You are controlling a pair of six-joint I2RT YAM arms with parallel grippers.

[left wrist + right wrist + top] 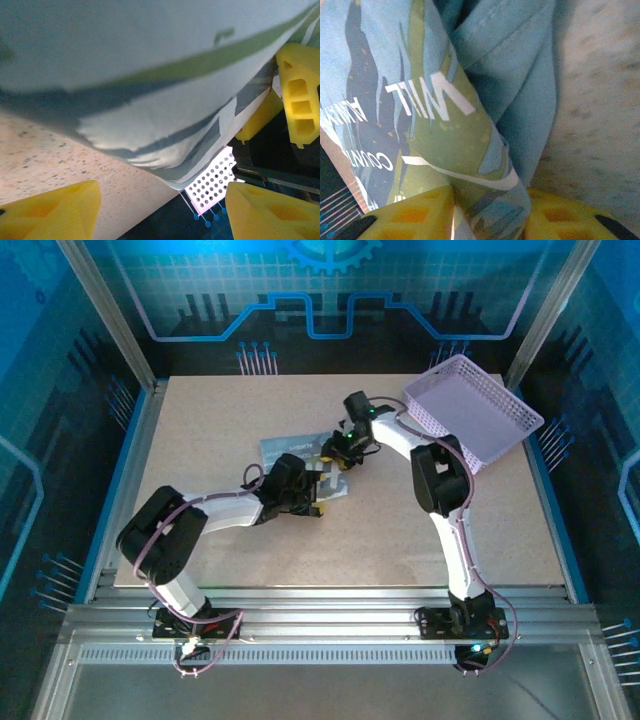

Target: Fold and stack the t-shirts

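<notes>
Closest to the lens, the right tool (485, 222) is clenching its two yellow fingers (405, 217) on a bunched fold of the single t-shirt (420, 100). The pale grey-blue cloth is showing white lettering and olive patches as it is running down between them. Speckled beige worktop (600, 100) is lying just beside the cloth. In the left wrist view, the left tool (162, 192) is standing released, its two yellow fingers (50, 210) spread wide apart, and the t-shirt (125, 75) is spreading across above them, over the worktop (40, 150). Past the cloth's edge one corner of the perforated lavender basket (212, 182) is peeking out. The right tool's yellow fingers (300, 95) are sitting against the cloth on the right. From above, the one t-shirt (290, 448) is lying near the middle of the worktop (200, 420), with the left tool (318, 498) at its near right corner and the right tool (338, 452) at its right edge. The one basket (470, 410) is sitting at the far right corner, well apart from the garment. Two arms are reaching in, the left arm (200, 515) and the right arm (440, 480).
</notes>
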